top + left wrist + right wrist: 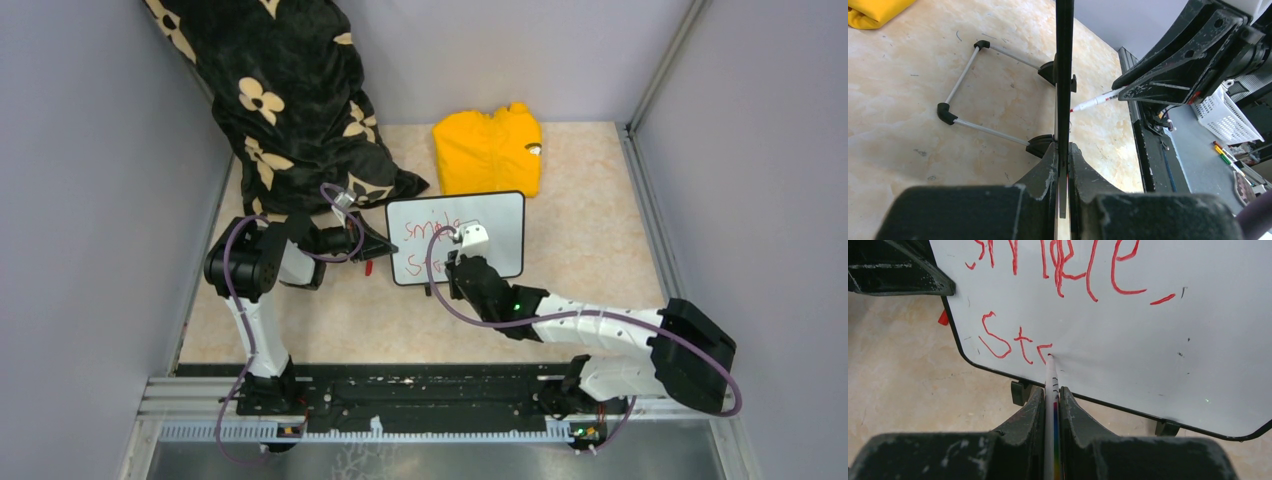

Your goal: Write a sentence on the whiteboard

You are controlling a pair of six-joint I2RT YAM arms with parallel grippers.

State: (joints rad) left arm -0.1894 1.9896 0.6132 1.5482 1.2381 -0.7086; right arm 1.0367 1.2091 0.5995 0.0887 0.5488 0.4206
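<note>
Mid-table, near yellow garment [490,150]: whiteboard [500,238], left edge clamped in left gripper [1063,150]; marker [1050,382] clamped in right gripper [1051,395], tip touching board; sentence [1060,275] mid second line, "St" plus partial letter; next, likely: complete stroke, steady pressure.

1. The whiteboard [1064,60] is seen edge-on, a thin black line running from 12 to 6 o'clock.
2. At 6 o'clock the left gripper [1063,150] pinches its edge, one finger on each face.
3. The board's wire stand [963,75], with black feet, spreads toward 9 o'clock on the beige table [908,165].
4. From 2 o'clock the right gripper [1128,92] holds a white marker [1095,102], its red tip meeting the board.
5. A yellow garment [873,11] lies at 10 o'clock.
6. A white basket [1230,117] sits at 3 o'clock.
</note>
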